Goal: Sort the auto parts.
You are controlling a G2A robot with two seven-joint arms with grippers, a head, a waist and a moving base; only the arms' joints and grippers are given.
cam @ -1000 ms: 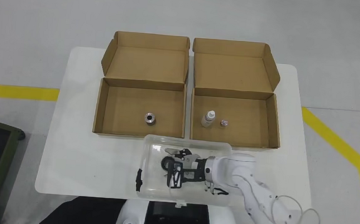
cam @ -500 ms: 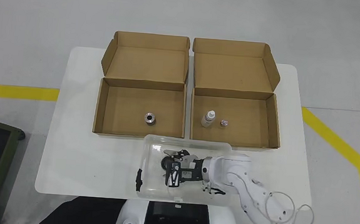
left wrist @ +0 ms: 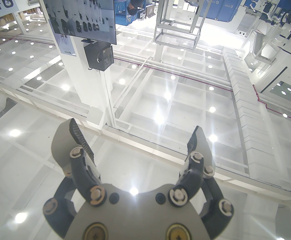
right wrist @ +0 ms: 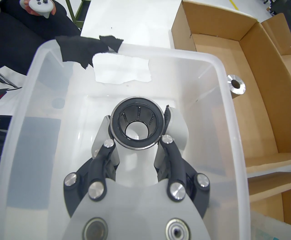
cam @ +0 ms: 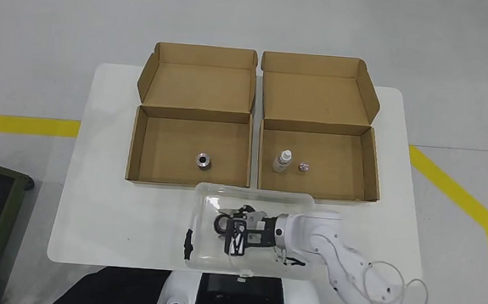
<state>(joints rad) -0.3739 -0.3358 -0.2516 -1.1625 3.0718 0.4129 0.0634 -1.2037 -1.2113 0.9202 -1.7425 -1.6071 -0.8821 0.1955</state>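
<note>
Right wrist view: hollow black bearing (right wrist: 138,113)

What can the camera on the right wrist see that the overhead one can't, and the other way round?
Right wrist view: the hollow bore of the black bearing, with a finger pressed against each side of it. Top view: the whole table, and the right box holding a white bottle and a small part. Both: the right gripper shut on the bearing inside the clear bin, and the left box with a metal sleeve in it.
</note>
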